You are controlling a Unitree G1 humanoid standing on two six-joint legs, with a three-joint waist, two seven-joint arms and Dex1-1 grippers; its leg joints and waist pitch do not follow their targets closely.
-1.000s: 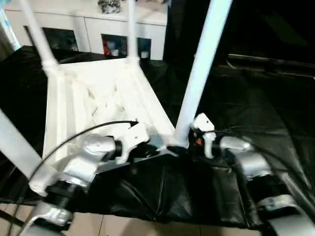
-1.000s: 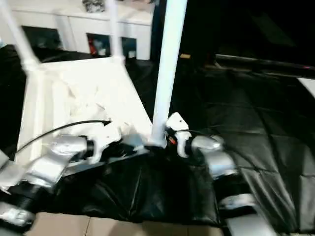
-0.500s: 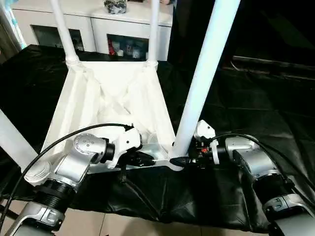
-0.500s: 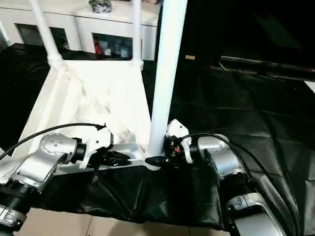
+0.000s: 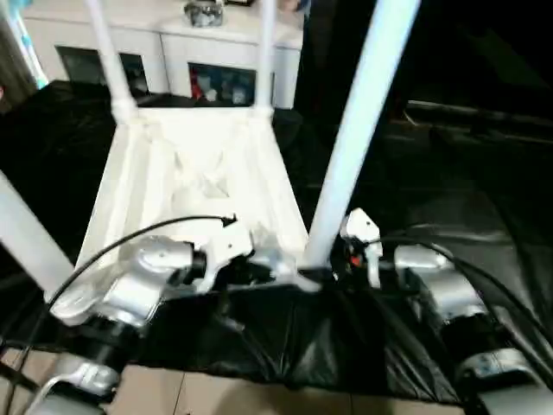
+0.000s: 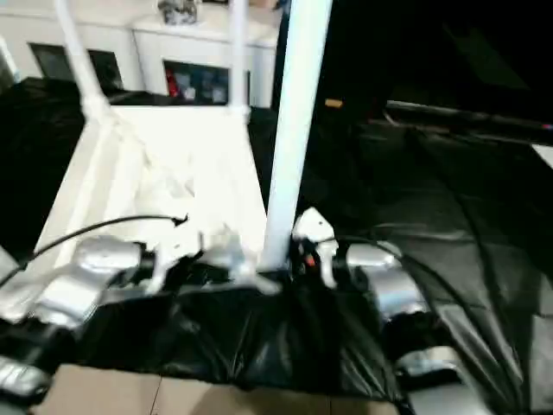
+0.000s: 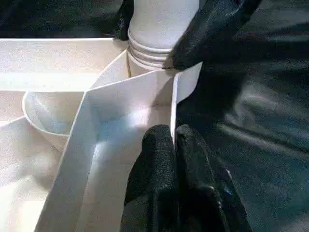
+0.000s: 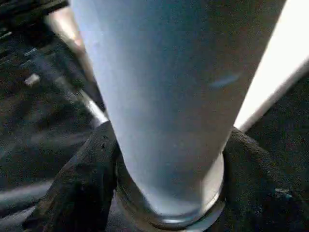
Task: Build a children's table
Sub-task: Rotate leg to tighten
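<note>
Left wrist view: left claw [image 7: 173, 145] pinched shut on the tabletop [image 7: 120, 104] rim wall.
Right claw [image 8: 164, 183]: fingers around the near-right leg [image 8: 169, 96] base.
Tabletop: upside down on the bench [image 5: 449, 181].

— Lying upside down on the black-draped bench [image 6: 449, 199]?
— Yes: white tabletop [image 6: 164, 164], ribbed underside up.
— Legs?
— Near right leg [image 6: 294, 130] standing upright in its corner socket; two far legs [image 6: 73, 52] also upright at the far corners.
— Right gripper [image 6: 294, 259]?
— Just beside the base of the near right leg, silver forearm trailing back toward the lower edge.
— Left gripper [image 6: 229, 268]?
— At the tabletop's near edge, blurred; fingers too smeared to read.
— Behind?
— White cabinet [image 6: 155, 52] past the bench.
</note>
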